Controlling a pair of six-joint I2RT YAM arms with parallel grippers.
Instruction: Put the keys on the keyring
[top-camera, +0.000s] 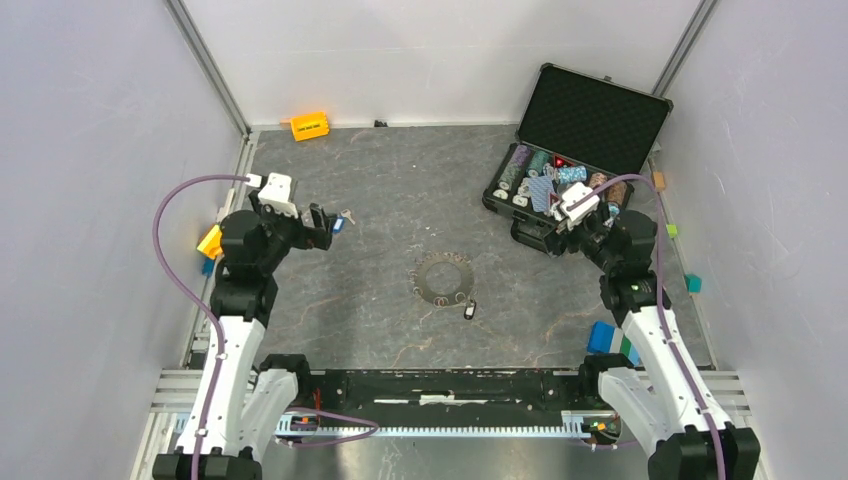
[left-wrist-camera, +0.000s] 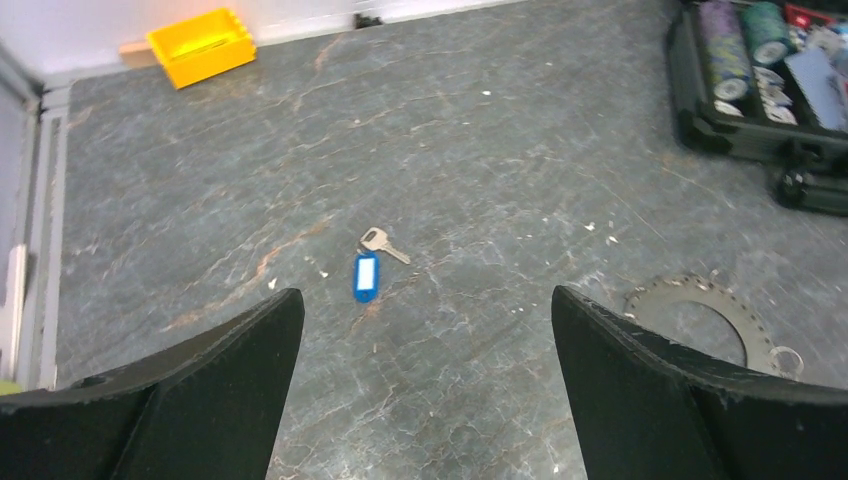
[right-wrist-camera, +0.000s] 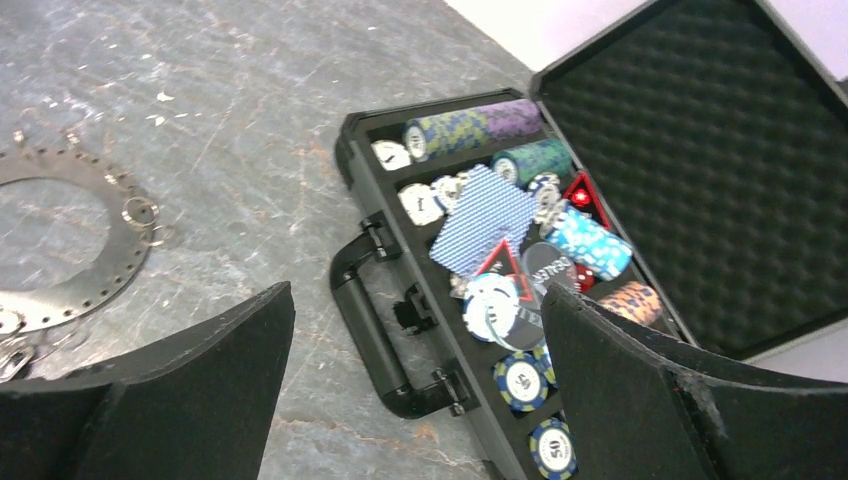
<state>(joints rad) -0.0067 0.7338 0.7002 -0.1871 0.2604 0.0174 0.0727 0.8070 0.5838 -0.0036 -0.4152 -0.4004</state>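
On the dark, veined stone counter the job looks barely begun. The keyring, a flat grey metal hoop pierced with small holes, lies near the middle. A few small wire loops sit at its rim, and I can make out no key threaded on it.

The blue-tagged key, a small silvery key with a blue plastic tag, lies loose on the left side of the counter, well apart from the hoop. The black-headed key, tinier and dark-topped, lies just beside the hoop's near edge. Whether it touches the hoop I cannot tell. By my reckoning both keys have yet to go on, so nearly all of the task is left.

The left jaws are spread wide and grasp nothing. They hang above the counter with the blue-tagged key lying ahead between them, untouched. The right jaws are likewise parted wide and empty, poised over the counter by the handle of the open black poker-chip case. The keyring shows at the left edge of that wrist view, and these jaws touch nothing that I can see.
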